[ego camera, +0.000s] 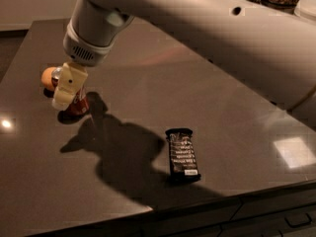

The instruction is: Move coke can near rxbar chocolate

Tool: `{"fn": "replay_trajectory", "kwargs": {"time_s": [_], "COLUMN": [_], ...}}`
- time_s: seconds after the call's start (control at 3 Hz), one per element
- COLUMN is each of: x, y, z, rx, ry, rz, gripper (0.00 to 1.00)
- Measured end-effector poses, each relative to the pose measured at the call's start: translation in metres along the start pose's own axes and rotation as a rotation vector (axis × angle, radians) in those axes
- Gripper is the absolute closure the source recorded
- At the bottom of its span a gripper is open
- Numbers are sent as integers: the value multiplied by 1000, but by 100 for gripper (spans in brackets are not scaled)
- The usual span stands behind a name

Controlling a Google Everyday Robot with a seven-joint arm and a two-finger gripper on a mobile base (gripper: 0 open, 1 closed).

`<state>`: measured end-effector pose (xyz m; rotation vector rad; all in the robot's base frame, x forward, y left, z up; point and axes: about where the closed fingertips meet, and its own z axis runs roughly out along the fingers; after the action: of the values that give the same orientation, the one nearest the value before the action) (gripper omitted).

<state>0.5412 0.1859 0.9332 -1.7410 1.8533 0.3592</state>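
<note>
The claw seemingly straddles the coke can; I cannot tell its grip. The rxbar chocolate lies well right of the can.

- One coke can is standing on the table, partly hidden.
- One orange is sitting just beside the can.
- One rxbar chocolate is lying flat, well apart from the can.
- One gripper is hanging right in front of the coke can.
- One robot arm is reaching over the one dark table.
</note>
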Motion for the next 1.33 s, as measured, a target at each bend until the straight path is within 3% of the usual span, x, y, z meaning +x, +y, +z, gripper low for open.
{"fn": "replay_trajectory", "kwargs": {"time_s": [0.33,0.67,1.33], "x": [-4,-7,-12], "y": [5,8,6], "z": [12,20,22], "rx": [-15,-32,-52], "ry": [5,10,3], "rz": [-8,-13,-13], "gripper": [0,9,56]}}
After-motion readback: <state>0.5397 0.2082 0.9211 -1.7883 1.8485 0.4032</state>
